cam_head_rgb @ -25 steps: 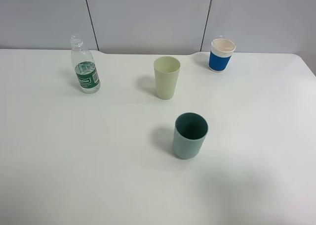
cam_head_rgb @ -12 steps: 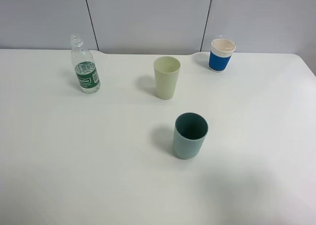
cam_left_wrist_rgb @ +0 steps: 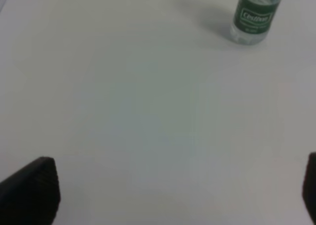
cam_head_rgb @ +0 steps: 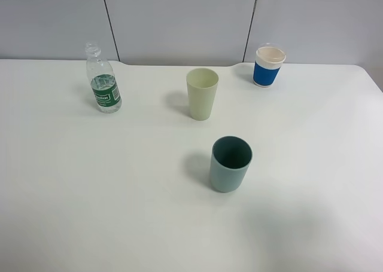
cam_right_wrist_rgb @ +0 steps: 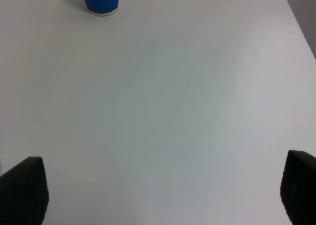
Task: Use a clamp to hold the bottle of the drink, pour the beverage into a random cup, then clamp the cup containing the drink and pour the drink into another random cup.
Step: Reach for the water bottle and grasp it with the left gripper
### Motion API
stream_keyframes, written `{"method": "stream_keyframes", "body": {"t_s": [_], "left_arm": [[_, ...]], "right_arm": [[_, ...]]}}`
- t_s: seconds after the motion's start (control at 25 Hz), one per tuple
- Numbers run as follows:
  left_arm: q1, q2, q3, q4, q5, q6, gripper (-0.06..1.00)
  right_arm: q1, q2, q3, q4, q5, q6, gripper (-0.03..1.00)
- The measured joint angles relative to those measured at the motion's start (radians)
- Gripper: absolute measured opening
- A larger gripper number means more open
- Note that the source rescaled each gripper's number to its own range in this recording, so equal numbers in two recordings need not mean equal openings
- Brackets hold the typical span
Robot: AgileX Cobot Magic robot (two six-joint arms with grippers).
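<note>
A clear uncapped bottle with a green label [cam_head_rgb: 104, 81] stands upright at the back left of the white table [cam_head_rgb: 90, 188]; it also shows in the left wrist view [cam_left_wrist_rgb: 254, 16]. A pale green cup [cam_head_rgb: 201, 93] stands at the back middle, a teal cup [cam_head_rgb: 230, 163] in front of it, and a blue-sleeved white cup [cam_head_rgb: 268, 66] at the back right, also in the right wrist view [cam_right_wrist_rgb: 100, 0]. My left gripper [cam_left_wrist_rgb: 173, 185] and right gripper [cam_right_wrist_rgb: 163, 190] are open and empty, far from the objects. Neither shows in the exterior view.
A grey panelled wall [cam_head_rgb: 179, 21] runs behind the table. The table's right edge [cam_right_wrist_rgb: 298, 27] shows in the right wrist view.
</note>
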Motion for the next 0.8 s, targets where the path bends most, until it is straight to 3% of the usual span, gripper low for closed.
{"method": "stream_keyframes", "body": {"t_s": [0.8], "left_arm": [[0.000, 0.000, 0.000, 0.000, 0.000, 0.000, 1.00]], "right_arm": [[0.000, 0.000, 0.000, 0.000, 0.000, 0.000, 0.83]]}}
